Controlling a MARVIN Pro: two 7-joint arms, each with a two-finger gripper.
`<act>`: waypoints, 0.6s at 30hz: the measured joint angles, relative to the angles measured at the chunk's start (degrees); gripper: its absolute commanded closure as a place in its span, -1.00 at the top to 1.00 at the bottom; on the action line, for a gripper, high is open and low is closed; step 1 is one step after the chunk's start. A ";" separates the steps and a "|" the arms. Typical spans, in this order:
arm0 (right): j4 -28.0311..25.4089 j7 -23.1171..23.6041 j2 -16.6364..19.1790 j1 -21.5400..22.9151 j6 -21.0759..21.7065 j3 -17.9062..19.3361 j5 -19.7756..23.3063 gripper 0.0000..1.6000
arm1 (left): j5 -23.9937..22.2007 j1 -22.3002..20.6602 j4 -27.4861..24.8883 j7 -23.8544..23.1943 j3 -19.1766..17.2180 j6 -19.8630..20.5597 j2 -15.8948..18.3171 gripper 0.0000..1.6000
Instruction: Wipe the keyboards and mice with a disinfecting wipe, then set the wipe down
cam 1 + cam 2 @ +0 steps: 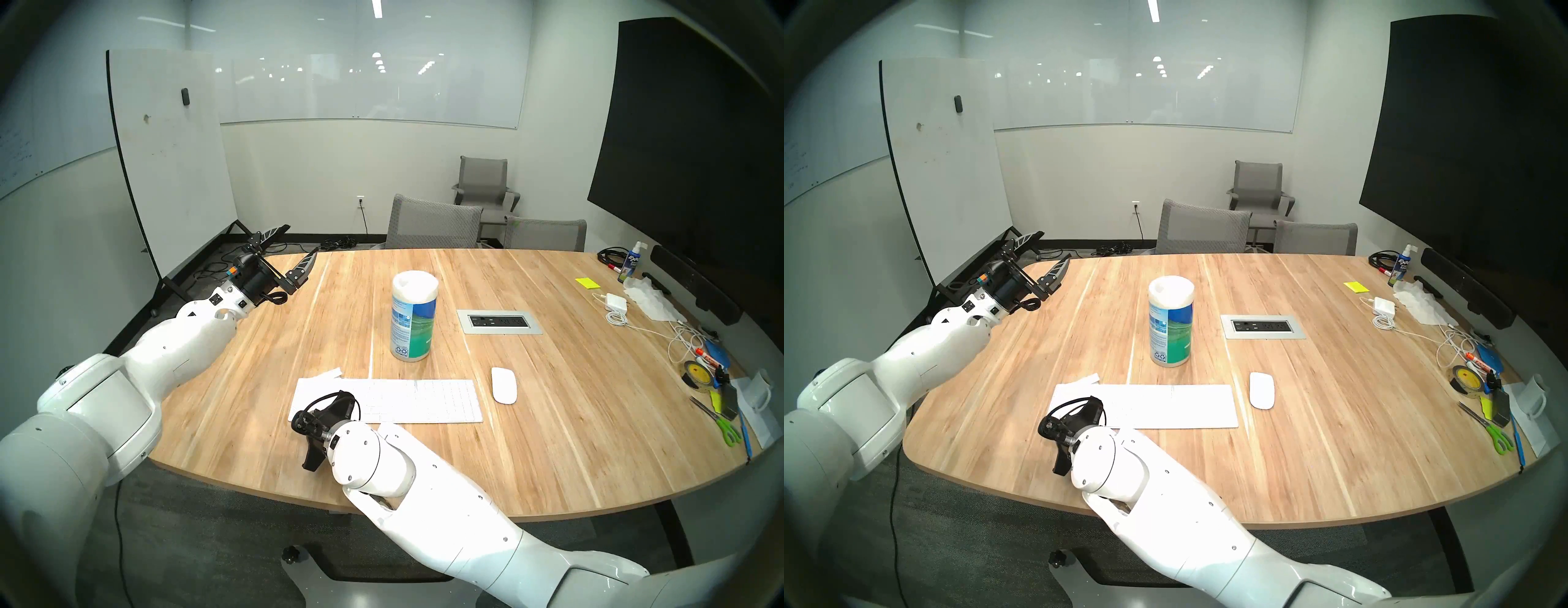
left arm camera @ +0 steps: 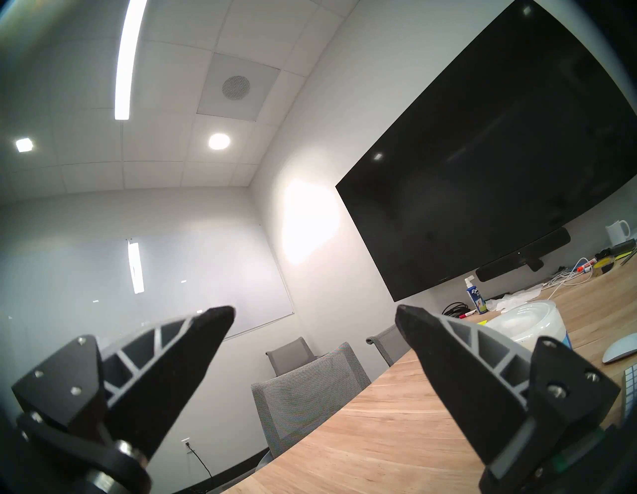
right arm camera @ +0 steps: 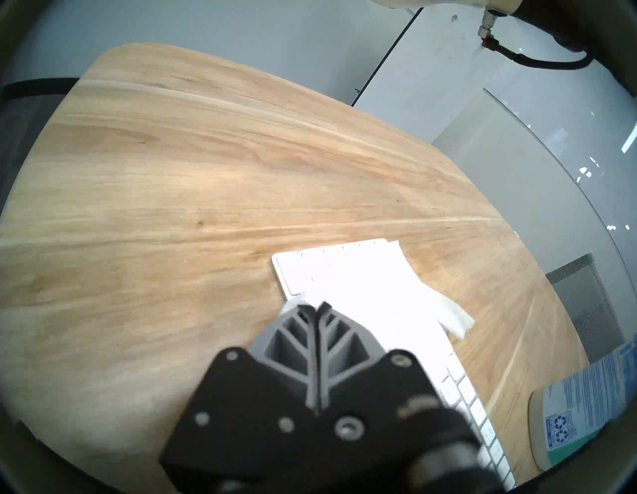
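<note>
The right gripper (image 3: 315, 308), fingers clamped on a corner of the wipe (image 3: 396, 296), has it draped over the keyboard's (image 1: 407, 399) left end, so wiping looks underway; the mouse (image 1: 504, 384) and set-down likely remain, while the left gripper (image 2: 315, 317) idles, fingers apart.

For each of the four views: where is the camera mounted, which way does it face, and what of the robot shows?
Head stereo left: high, looking down the table; both arms show.
Head stereo right: nearly the same picture.
Left wrist: tilted up toward the wall screen and ceiling; left gripper, jaws apart.
Right wrist: down at the keyboard; right gripper shut on the wipe.
Shared: wipes canister appears in all four.
</note>
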 measured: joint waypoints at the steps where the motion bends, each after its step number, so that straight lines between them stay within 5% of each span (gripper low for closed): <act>1: -0.43 0.13 0.42 -0.17 0.17 0.04 -0.12 -1.00 | 0.02 0.00 0.00 -0.01 -0.03 0.00 0.00 1.00; 18: -5.08 0.88 6.37 -2.76 -0.13 3.78 -0.55 -1.00 | 0.27 0.05 0.08 -0.13 -0.39 0.00 -0.09 1.00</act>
